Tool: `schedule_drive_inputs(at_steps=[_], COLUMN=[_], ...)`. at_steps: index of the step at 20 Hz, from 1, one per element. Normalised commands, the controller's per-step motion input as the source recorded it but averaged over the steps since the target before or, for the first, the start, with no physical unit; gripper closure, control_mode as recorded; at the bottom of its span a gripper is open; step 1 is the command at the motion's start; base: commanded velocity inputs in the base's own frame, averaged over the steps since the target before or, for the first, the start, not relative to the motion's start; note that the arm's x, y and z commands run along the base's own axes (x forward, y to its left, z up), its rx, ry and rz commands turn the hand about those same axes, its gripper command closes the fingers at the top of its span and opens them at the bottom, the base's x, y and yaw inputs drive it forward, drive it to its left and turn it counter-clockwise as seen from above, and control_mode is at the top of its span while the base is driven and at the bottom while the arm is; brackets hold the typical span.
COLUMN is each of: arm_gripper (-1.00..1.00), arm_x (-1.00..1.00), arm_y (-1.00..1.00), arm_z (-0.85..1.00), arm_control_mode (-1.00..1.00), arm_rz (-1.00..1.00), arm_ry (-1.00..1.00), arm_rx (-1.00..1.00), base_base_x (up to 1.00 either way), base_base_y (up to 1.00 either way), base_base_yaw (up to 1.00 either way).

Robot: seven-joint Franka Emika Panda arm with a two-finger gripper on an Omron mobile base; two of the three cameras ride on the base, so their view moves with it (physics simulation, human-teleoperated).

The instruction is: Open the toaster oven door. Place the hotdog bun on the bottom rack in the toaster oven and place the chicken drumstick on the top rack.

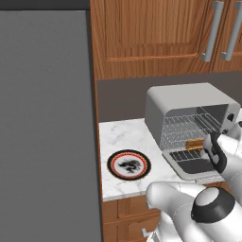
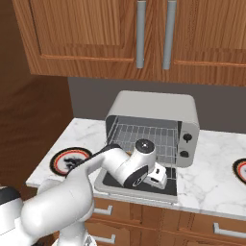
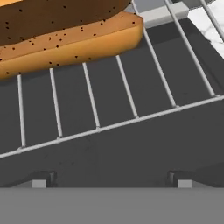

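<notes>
Tan and speckled, the hotdog bun [image 3: 65,37] lies on the bottom rack [image 3: 118,94] of the toaster oven [image 2: 158,125], at eleven o'clock from the wide, empty end effector [image 3: 109,179], so fetching the drumstick seems next.

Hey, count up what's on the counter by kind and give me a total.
Toaster oven: 1
Hotdog bun, on the oven's rack: 1
Plates: 2
Total: 4
</notes>
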Motion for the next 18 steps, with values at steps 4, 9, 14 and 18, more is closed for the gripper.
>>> schedule_drive_inputs(at_steps=[4, 9, 14, 18], arm_gripper=[-1.0, -1.0, -1.0, -1.0], arm_x=[0.0, 0.01, 0.01, 0.22], arm_y=[0.04, 0.07, 0.09, 0.21], arm_z=[-0.13, -0.13, -0.14, -0.12], arm_control_mode=[-1.0, -1.0, -1.0, -1.0], arm_rz=[0.0, 0.0, 0.0, 0.0], arm_ry=[0.0, -0.01, -0.06, -0.06], arm_rx=[0.0, 0.0, 0.0, 0.0], base_base_x=[0.0, 0.0, 0.0, 0.0], base_base_y=[0.0, 0.0, 0.0, 0.0], base_base_yaw=[0.0, 0.0, 0.0, 0.0])
